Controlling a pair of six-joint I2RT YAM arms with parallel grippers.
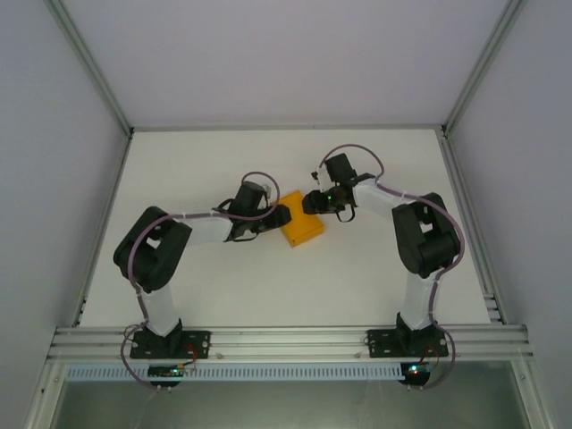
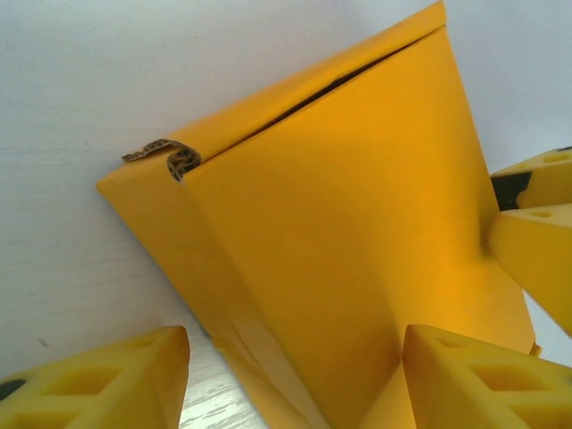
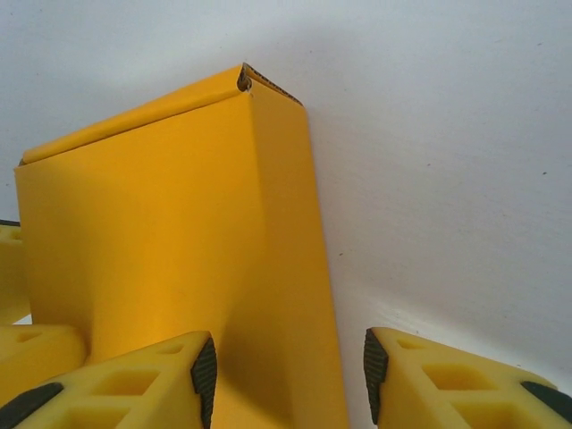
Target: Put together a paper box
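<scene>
The paper box (image 1: 302,229) is a closed orange-yellow rectangular box lying on the white table (image 1: 206,170) between the two arms. My left gripper (image 1: 279,217) is at its left end, open. In the left wrist view the box (image 2: 340,223) has a near corner between the spread fingers (image 2: 107,380), with bare table showing beside the left one. My right gripper (image 1: 313,202) is at the box's far right corner, open. In the right wrist view one finger (image 3: 152,380) sits over the box (image 3: 161,232) and the other stands off it above the table.
A frayed brown card edge (image 2: 174,156) shows at one box corner, and a dark seam runs under the lid. White walls and metal frame rails (image 1: 89,63) enclose the table. The right gripper's fingers (image 2: 536,232) are open at the box's far side.
</scene>
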